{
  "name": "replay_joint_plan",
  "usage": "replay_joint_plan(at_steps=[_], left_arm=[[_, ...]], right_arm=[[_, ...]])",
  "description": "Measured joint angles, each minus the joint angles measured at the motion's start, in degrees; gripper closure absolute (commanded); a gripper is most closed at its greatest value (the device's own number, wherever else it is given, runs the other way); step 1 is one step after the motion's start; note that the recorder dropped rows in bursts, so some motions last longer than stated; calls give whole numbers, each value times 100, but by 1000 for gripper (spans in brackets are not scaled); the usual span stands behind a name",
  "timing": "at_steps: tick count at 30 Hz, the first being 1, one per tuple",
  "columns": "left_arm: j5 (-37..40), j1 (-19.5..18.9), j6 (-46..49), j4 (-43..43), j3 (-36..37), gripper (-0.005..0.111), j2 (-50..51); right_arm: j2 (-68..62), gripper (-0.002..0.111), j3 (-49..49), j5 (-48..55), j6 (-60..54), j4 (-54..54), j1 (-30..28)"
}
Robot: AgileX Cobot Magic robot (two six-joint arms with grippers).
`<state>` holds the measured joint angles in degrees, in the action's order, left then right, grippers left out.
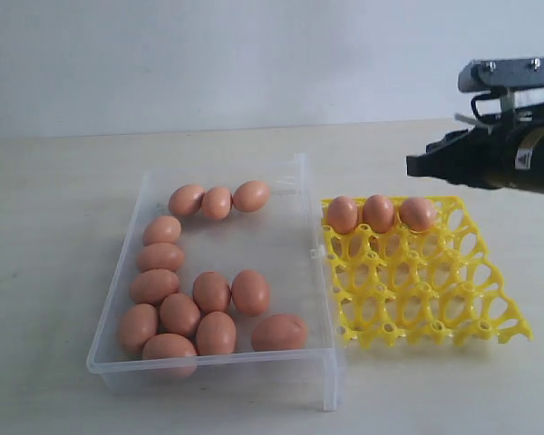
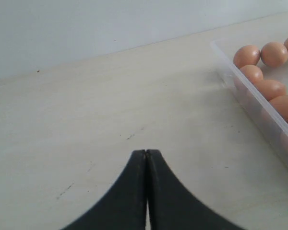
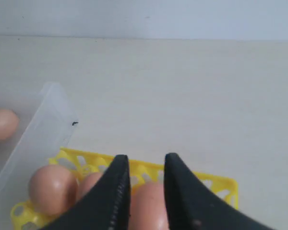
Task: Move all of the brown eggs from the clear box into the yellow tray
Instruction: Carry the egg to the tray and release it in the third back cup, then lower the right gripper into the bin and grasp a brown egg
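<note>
Your right tool [image 3: 145,160] hangs spread and empty just above the end egg [image 3: 148,206] in the tray [image 3: 206,178], though that one's moving I'd say, while the left tool [image 2: 146,153] sits pressed together over counter [image 2: 86,120] beside the box [image 2: 252,96] of remaining eggs [image 1: 211,292].

Black arm [image 1: 530,161], grey bracket [image 1: 508,74] with screws, curved black pincer [image 3: 146,158]

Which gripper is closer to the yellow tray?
Right. The right gripper hangs above the tray's row of eggs. The left gripper is over bare table beside the box, tray out of its view.
</note>
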<state>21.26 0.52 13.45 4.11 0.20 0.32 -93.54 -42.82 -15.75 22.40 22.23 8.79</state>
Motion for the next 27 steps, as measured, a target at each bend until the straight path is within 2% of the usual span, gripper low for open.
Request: replay_joint_plan(at_steps=[1,5,8,10,18,22,27], left_arm=[[0,0,0,0,0,107,0],[0,0,0,0,0,107,0],[0,0,0,0,0,107,0],[0,0,0,0,0,107,0],[0,0,0,0,0,107,0],[0,0,0,0,0,107,0],[0,0,0,0,0,107,0]], right_arm=[[361,108,-219,608,0,117,158],[1012,108,-778,1654,-546,169,705],[777,108,-1278,2601,-1530,32,1626],[348,108,-1647,2959,-1867,-354,1955],[-883,107,-2974,3997,-2923,-2306,2324],[-1482,94,-3802,5121,-3176,-3398,2336],[-2110,67,-4571,6435,-2998,-3844,2348]])
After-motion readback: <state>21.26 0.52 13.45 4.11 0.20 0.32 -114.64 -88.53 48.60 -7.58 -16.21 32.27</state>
